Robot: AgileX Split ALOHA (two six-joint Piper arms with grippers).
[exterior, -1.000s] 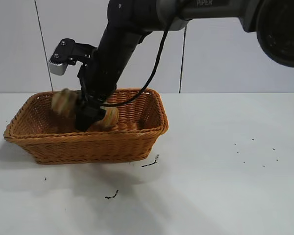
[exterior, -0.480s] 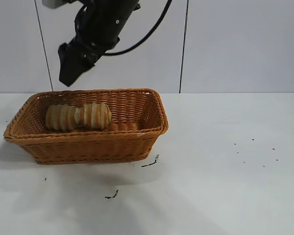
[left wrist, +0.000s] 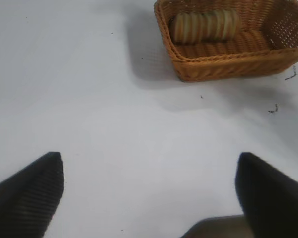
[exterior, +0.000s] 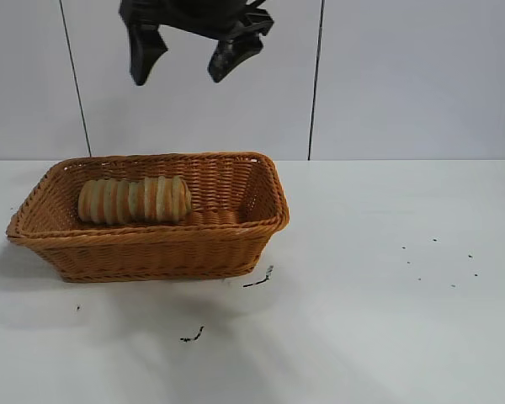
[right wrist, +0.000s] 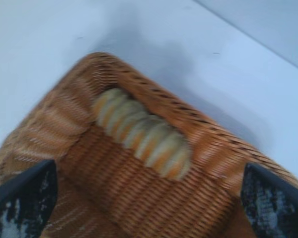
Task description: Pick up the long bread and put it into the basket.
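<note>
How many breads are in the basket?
1. The long bread lies inside the basket, along its far wall toward the exterior view's left end. The rest of the basket floor looks bare in all three views, so nothing seems hidden.

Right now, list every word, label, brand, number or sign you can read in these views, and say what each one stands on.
None: no readable text shows in any of the views.
The right gripper, open above the basket, shows no lettering.
The basket and the long bread in it carry no label.
The dark specks on the table are marks, not writing.
The left gripper has plain black fingers.
</note>
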